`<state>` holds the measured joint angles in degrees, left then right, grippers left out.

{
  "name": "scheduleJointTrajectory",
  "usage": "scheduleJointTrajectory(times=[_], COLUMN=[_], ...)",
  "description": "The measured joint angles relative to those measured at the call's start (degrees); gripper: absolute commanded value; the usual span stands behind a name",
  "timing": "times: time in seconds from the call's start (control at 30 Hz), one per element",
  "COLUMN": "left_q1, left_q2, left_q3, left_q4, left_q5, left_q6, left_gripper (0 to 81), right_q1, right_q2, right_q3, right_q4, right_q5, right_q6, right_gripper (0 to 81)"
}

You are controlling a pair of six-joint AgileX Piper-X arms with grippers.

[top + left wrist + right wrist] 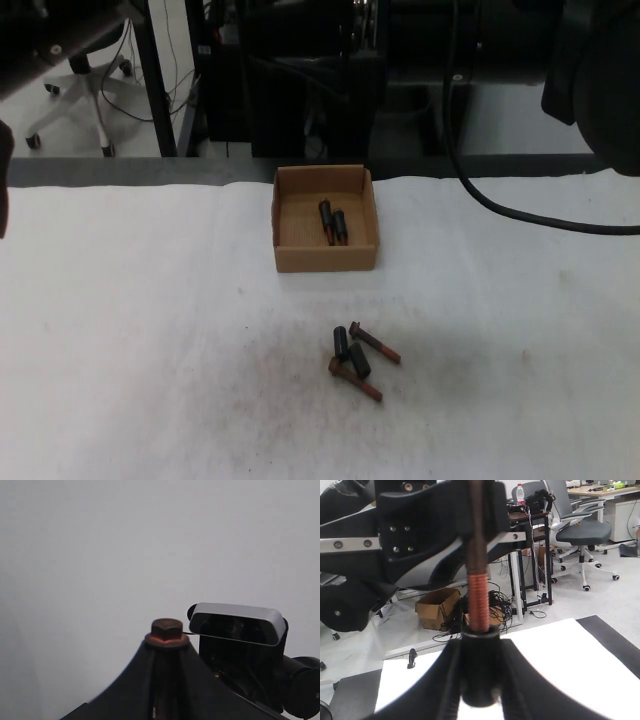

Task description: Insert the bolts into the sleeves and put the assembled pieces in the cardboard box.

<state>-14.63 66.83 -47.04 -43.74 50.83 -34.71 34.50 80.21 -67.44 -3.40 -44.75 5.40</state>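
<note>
My left gripper (166, 647) is shut on a rusty bolt (166, 630), whose hex head stands out above the fingertips. My right gripper (480, 652) is shut on a black sleeve (480, 675). The bolt's threaded shank (479, 600) comes down from the left gripper (470, 525) and its tip enters the sleeve's mouth. On the bench, the cardboard box (325, 258) holds two assembled pieces (333, 222). In front of it lies a small pile: two black sleeves (340, 342) and two loose bolts (378, 344).
A white cloth (150, 330) covers the bench. A black cable (520, 212) crosses its back right corner. A dark arm part (600, 70) hangs at the top right. Office chairs (580, 535) and a floor box (437, 607) stand beyond the bench.
</note>
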Motion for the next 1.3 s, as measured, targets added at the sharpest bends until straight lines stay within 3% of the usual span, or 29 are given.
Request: scheduleJointTrajectory(times=[0.67,0.77,0.9,0.97,1.3], left_q1=[-0.3,-0.3,-0.3,-0.3,-0.3], left_q2=[0.0,0.0,0.0,0.0,0.0], left_q3=[0.0,0.0,0.0,0.0,0.0], left_q4=[2.8,2.9,2.5,2.0,1.5], left_q5=[0.6,1.5,2.6,2.5,2.0], left_q6=[1.8,1.9,2.2,2.2,2.2], left_gripper=[1.2,13.3,39.0,46.8,47.7], right_q1=[-0.3,-0.3,-0.3,-0.3,-0.3], right_q2=[0.3,0.3,0.3,0.3,0.3], right_q3=[0.0,0.0,0.0,0.0,0.1], right_q4=[-3.0,-3.3,-3.5,-3.5,-3.5], right_q5=[-2.0,-2.4,-3.0,-3.1,-3.2], right_q6=[1.3,1.3,1.3,1.3,1.4], right_gripper=[0.3,0.3,0.3,0.3,0.3])
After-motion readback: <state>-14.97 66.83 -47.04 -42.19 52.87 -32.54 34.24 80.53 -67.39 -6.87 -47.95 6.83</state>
